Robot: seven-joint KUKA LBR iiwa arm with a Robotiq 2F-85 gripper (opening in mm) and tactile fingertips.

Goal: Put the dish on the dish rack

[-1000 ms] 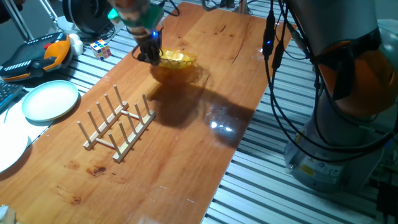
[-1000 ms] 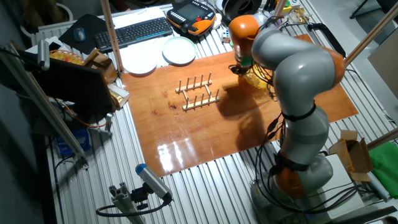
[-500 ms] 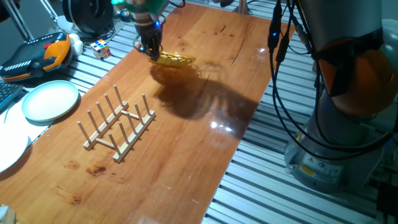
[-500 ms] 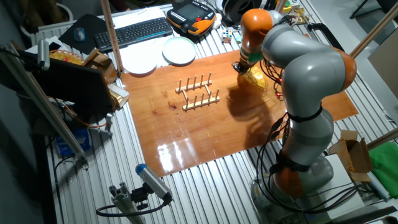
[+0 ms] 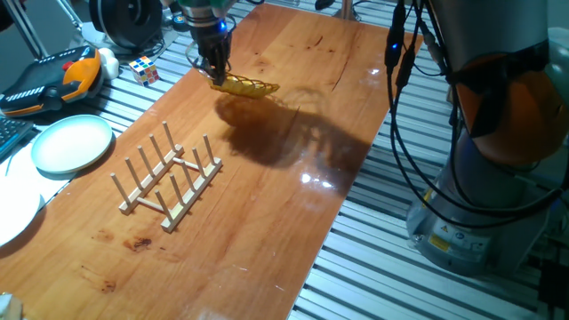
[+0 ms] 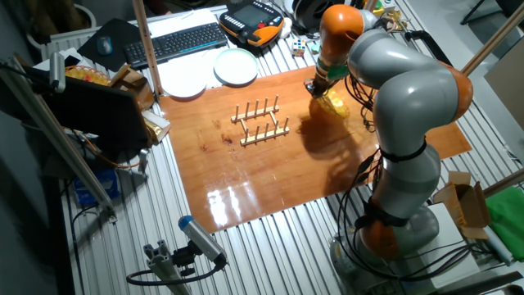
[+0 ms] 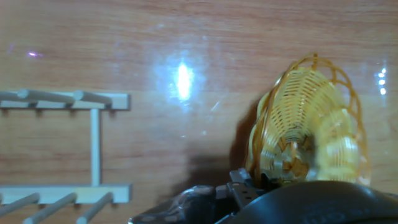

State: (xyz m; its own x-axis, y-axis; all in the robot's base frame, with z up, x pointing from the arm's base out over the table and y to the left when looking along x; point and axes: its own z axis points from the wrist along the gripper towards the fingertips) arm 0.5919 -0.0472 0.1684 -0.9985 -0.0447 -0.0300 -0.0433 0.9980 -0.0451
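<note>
The dish (image 5: 246, 86) is yellow and woven, and it hangs edge-on a little above the far end of the wooden table. My gripper (image 5: 214, 73) is shut on its left rim. In the other fixed view the dish (image 6: 334, 104) hangs right of the dish rack (image 6: 260, 123), held by the gripper (image 6: 318, 88). The hand view shows the dish (image 7: 308, 130) close up at the right and the dish rack (image 7: 93, 146) at the left. The dish rack (image 5: 169, 182) is light wood with upright pegs and stands nearer the front, with nothing in it.
A pale plate (image 5: 71, 144) and a second white plate (image 5: 13, 213) lie off the table's left edge. A Rubik's cube (image 5: 145, 69) and an orange-black pendant (image 5: 53, 76) sit beyond them. A keyboard (image 6: 176, 41) lies nearer the front than the pendant. Cables (image 5: 400, 107) hang at the table's right edge.
The gripper has lifted the dish off the table and turned it from bowl-up to nearly edge-on. In the last half second it barely moved.
</note>
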